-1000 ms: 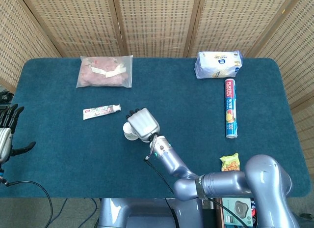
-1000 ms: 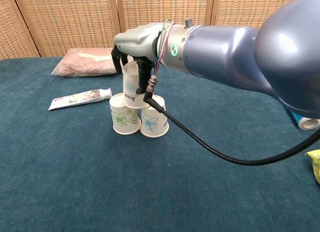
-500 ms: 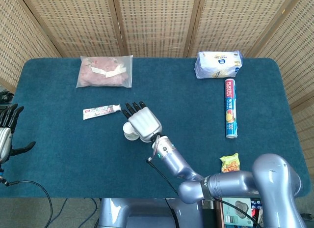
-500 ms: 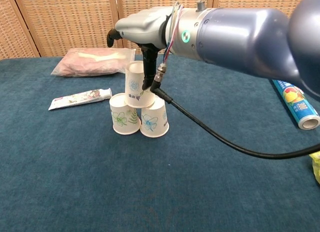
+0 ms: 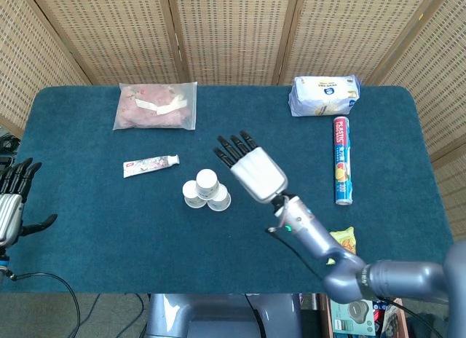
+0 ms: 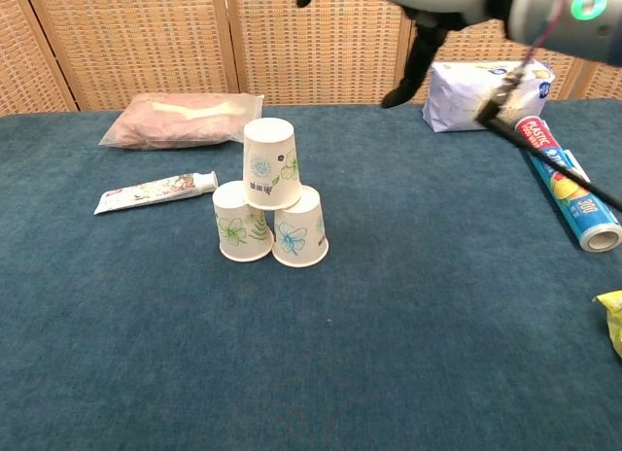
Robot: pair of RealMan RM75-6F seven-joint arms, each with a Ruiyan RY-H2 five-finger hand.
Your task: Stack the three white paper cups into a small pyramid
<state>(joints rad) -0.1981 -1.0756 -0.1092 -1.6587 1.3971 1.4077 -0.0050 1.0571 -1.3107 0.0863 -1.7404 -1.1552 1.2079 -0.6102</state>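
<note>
Three white paper cups with flower prints stand upside down as a small pyramid. The top cup (image 6: 271,165) (image 5: 207,181) rests on the left cup (image 6: 241,224) (image 5: 193,194) and the right cup (image 6: 300,228) (image 5: 219,199). My right hand (image 5: 252,167) (image 6: 413,28) hovers open, fingers spread, up and to the right of the stack, touching nothing. My left hand (image 5: 13,199) is open off the table's left edge, far from the cups.
A toothpaste tube (image 5: 151,164) (image 6: 155,191) lies just left of the cups. A pink bag (image 5: 156,105) (image 6: 183,120) sits at the back left, a white tissue pack (image 5: 325,95) (image 6: 486,93) and a plastic wrap roll (image 5: 342,170) (image 6: 571,193) at the right, a yellow snack packet (image 5: 341,240) near the front right.
My right hand let go of the top cup, opened and rose up and to the right, away from the stack. The top cup stays on the two lower cups.
</note>
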